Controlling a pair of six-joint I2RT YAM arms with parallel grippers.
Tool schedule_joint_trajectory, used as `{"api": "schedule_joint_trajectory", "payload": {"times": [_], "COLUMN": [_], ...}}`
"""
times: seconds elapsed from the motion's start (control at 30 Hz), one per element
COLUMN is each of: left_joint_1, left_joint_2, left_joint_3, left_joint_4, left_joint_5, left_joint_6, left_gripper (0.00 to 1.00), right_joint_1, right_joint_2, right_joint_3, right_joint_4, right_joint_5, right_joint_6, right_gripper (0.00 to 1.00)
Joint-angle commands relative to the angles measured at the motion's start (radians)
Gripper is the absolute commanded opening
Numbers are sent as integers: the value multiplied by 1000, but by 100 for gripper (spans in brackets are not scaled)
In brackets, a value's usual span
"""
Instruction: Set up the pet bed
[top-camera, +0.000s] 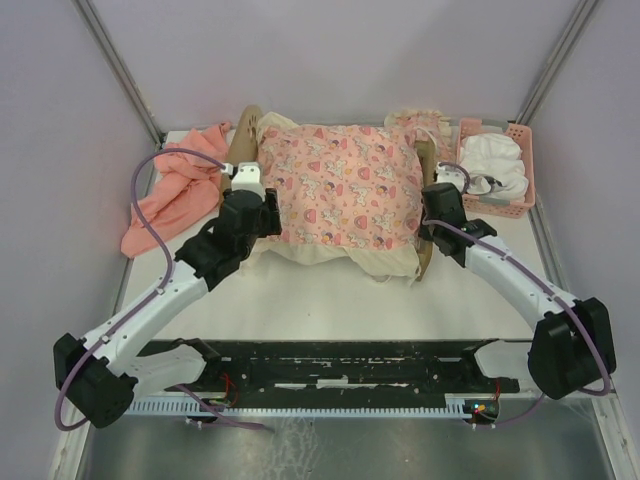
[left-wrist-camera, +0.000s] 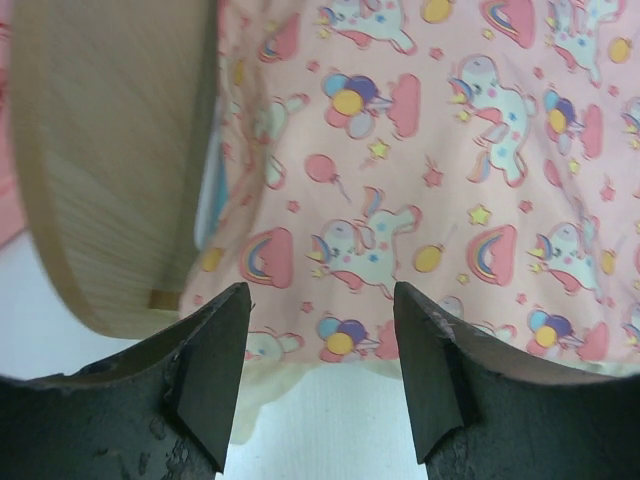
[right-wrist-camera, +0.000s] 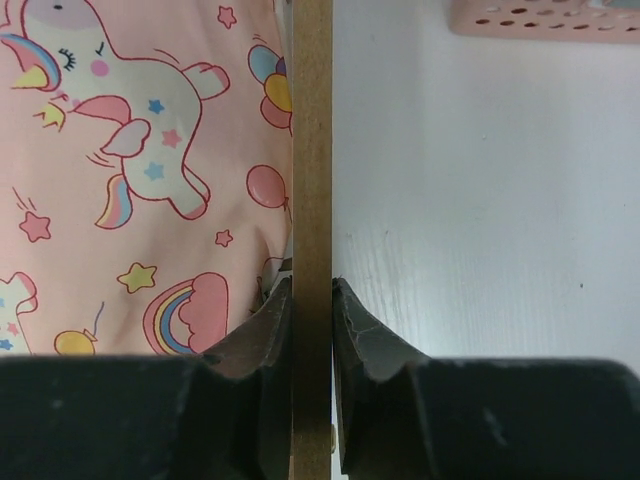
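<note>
R gripper (right-wrist-camera: 311, 292) clamped pet bed (right-wrist-camera: 311, 130) by its wood edge, L gripper (left-wrist-camera: 320, 305) hung open over unicorn cushion (left-wrist-camera: 450, 170); best bet was R steadying frame, L moving above the cushion.

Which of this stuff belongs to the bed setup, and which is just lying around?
Job:
pet bed
unicorn-print cushion on it
right gripper, shut on the pet bed

Lying about:
salmon-pink cloth
pink basket holding white fabric
</note>
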Motion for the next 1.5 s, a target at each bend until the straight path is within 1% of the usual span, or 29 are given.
{"api": "schedule_joint_trajectory", "payload": {"times": [0.0,0.13,0.23,0.33,0.43,0.53,0.57,0.6,0.63,0.7,0.8,0.9,0.93,1.0,1.07,1.1,1.17,1.23,1.27,1.3,1.33,1.4,1.47], "left_joint_1": [5,9,16,20,25,35,44,53,69,118,193,249,260,276,287,292,298,297,297,297,296,294,278], "left_joint_2": [-29,-52,-73,-74,-62,-48,-44,-36,-24,16,86,159,185,235,292,324,377,399,398,391,376,350,321], "left_joint_3": [113,197,210,192,162,102,68,30,-9,-46,-30,-3,5,23,54,79,150,246,287,323,350,399,418], "left_joint_4": [-98,-154,-140,-104,-64,35,93,174,281,368,410,456,481,541,595,614,619,524,493,447,408,315,267], "left_joint_5": [-169,-218,-221,-207,-158,-178,-209,-245,-271,-199,-12,80,95,99,100,94,60,33,34,64,109,217,291], "left_joint_6": [147,185,198,206,223,268,302,344,393,433,440,433,441,466,502,520,531,491,447,396,350,249,168], "left_gripper": [66,66,66,66,65,63,60,54,42,29,18,6,4,3,3,5,18,33,40,48,54,56,56], "right_joint_1": [-10,-10,-11,-11,-10,-11,-9,-8,-7,-5,-5,-4,-5,-5,-4,-5,-4,-4,-4,-5,-4,-4,-4], "right_joint_2": [-104,-169,-226,-307,-405,-473,-491,-508,-525,-558,-614,-669,-683,-700,-700,-698,-688,-678,-675,-672,-670,-673,-683], "right_joint_3": [-52,-82,-99,-123,-156,-186,-201,-221,-244,-292,-317,-331,-339,-357,-367,-375,-383,-374,-362,-343,-322,-275,-224], "right_joint_4": [-111,-181,-235,-283,-288,-277,-267,-256,-241,-212,-219,-201,-175,-116,-92,-76,-68,-71,-84,-102,-120,-175,-232], "right_joint_5": [83,152,137,119,64,-43,-82,-116,-153,-217,-226,-260,-295,-408,-497,-540,-596,-648,-648,-641,-638,-619,-551], "right_joint_6": [93,165,218,282,317,350,363,388,415,444,444,392,362,288,243,217,182,134,112,96,75,32,3], "right_gripper": [22,17,15,16,20,23,23,23,23,27,34,43,45,47,47,47,47,49,49,50,51,54,58]}}
